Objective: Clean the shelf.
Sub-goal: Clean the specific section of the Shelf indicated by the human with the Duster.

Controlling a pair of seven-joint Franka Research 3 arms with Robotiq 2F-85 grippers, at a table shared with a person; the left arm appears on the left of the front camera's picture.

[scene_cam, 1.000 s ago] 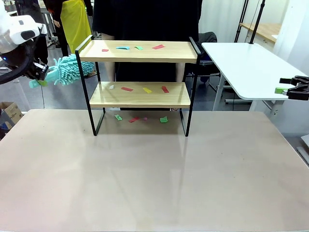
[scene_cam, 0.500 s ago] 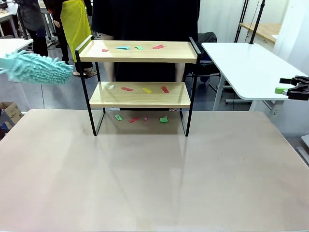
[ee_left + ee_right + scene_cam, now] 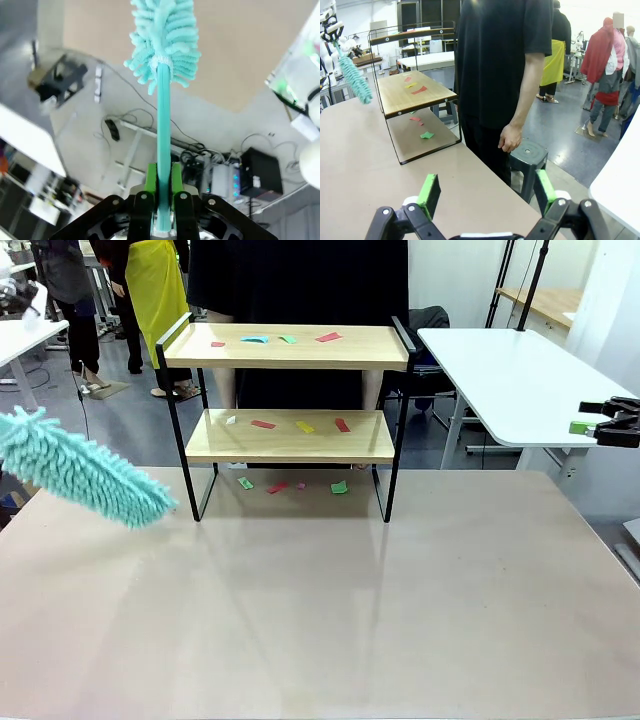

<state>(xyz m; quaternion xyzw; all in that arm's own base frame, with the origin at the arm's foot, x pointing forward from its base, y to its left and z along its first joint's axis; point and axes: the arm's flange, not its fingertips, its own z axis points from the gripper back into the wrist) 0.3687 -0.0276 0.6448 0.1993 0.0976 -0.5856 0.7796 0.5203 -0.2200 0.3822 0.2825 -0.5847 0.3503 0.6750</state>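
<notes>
The shelf (image 3: 370, 346) stands upright on the tan surface (image 3: 330, 610), with a person (image 3: 300, 280) in black right behind it. Coloured paper scraps (image 3: 328, 337) lie along its top board. More lie on its lower board, and a few sit on the surface under it, between its black legs.

To the left of the shelf a teal fluffy duster (image 3: 85, 472) hangs at a slant. Its lower tip is just beside the foot of the shelf's left front leg and not touching it. Whether the tip meets the surface cannot be told. In the left wrist view, the left fingers (image 3: 157, 181) are closed tight on the duster's teal handle, green pads pressed to both sides, and the fluffy head points away from them.

Well to the right of the shelf, past a white table (image 3: 510, 380), the right fingers (image 3: 580, 427) are spread wide and hold nothing. The right wrist view looks along the shelf's end, and there the person's hand (image 3: 510, 138) hangs loose just behind the shelf.
</notes>
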